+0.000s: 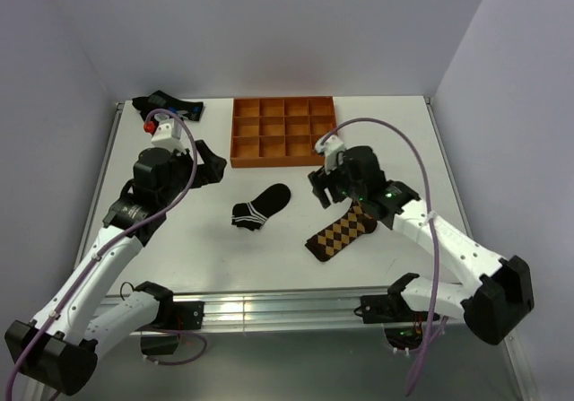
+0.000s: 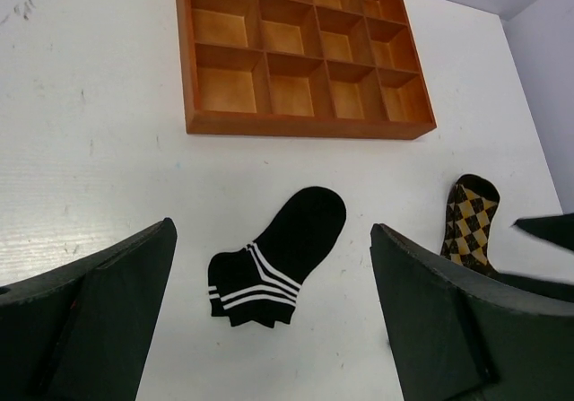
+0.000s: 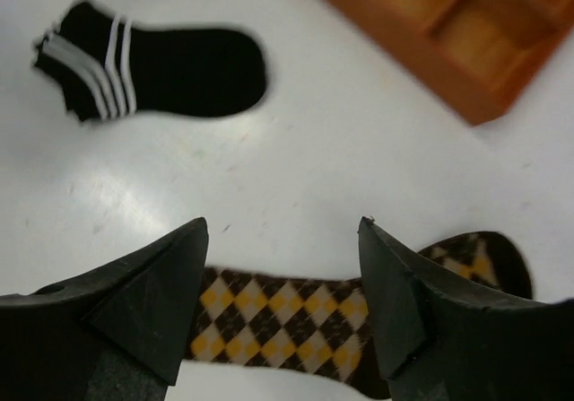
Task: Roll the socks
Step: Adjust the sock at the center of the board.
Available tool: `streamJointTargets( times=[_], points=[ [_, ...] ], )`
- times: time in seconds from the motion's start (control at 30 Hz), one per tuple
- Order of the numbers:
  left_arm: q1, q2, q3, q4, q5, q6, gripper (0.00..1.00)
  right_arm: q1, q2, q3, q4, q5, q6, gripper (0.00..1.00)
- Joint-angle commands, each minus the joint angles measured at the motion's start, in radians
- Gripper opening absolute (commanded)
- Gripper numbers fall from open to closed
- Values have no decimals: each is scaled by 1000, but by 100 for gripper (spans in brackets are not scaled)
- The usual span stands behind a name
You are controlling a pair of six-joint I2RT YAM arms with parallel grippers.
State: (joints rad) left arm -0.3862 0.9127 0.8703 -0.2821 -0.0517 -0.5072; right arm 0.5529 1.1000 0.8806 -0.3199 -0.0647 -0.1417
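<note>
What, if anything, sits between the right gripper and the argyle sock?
Nothing visible does. The right gripper is open over the argyle sock, with nothing between its fingers and the fabric. The black sock and the tray lie farther off on the table.

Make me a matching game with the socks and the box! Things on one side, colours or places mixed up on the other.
1. argyle sock
2. ankle sock
3. tray
4. sock bundle

A. far left corner
B. orange, empty compartments
C. black, white stripes
D. brown and yellow diamonds

Pairs: 1-D, 2-C, 3-B, 4-A
</note>
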Motion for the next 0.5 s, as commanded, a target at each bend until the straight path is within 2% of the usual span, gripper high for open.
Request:
streamJointTargets(
  times=[0.0,0.13,0.47],
  points=[
    [-19,14,61,-23,-42,-65,95,80,70,38,-131,0,-25,74],
    [-40,-4,29,-11,-76,-103,94,156,113,17,-188,13,-22,72],
    [-45,-29,-10,50,-76,-154,94,248,218,-9,-257,3,-41,69]
  ],
)
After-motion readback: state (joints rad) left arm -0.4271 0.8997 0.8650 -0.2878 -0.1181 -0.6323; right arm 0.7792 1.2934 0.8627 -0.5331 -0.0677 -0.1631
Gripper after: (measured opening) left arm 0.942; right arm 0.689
